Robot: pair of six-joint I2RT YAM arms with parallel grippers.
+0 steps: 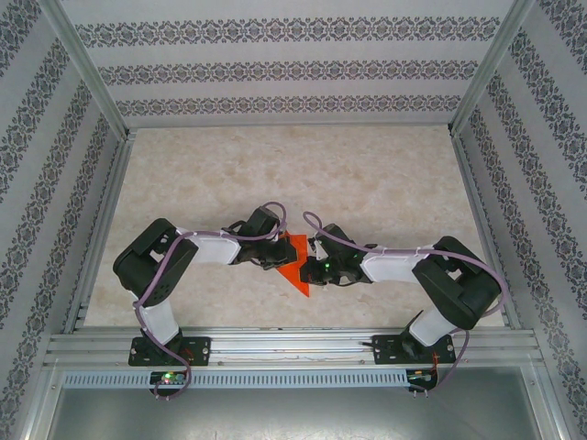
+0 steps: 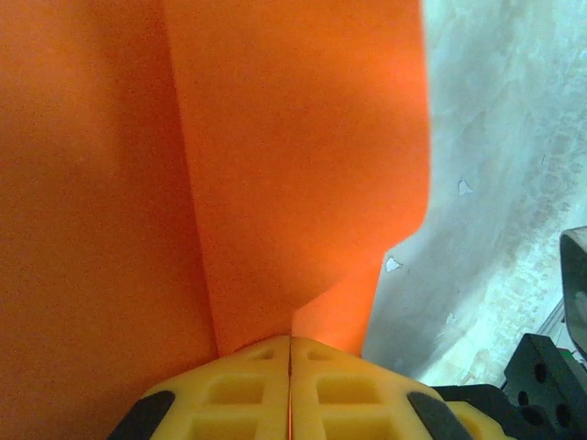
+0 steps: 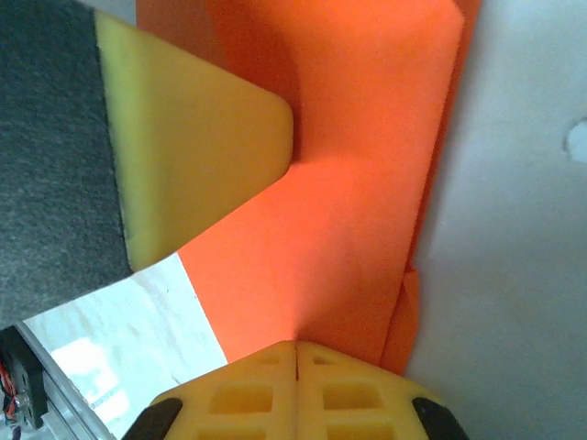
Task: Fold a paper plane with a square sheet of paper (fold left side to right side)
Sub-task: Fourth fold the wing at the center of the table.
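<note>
Both arms reach out from the base rail (image 1: 293,346) and meet just beyond its middle, and there's the orange paper (image 1: 295,266) between them, above the marbled table (image 1: 367,174), near the rail and well short of the far wall. From above it reads as a narrow creased wedge, its sharp end pointing back toward the rail. The left gripper (image 1: 275,255) comes at it from the left end of the rail, the right gripper (image 1: 317,267) from the right end. Left wrist view: the left gripper (image 2: 291,341) has its yellow fingers pressed together, a thin sliver of orange paper (image 2: 303,137) caught in the seam, a long crease running up the sheet. Right wrist view: the right gripper (image 3: 296,346) is pinched tight too, nipping the paper (image 3: 358,183) at its edge, and one left finger (image 3: 202,156) lies on the same sheet just beside it. Whether the paper touches the table, I can't tell.
</note>
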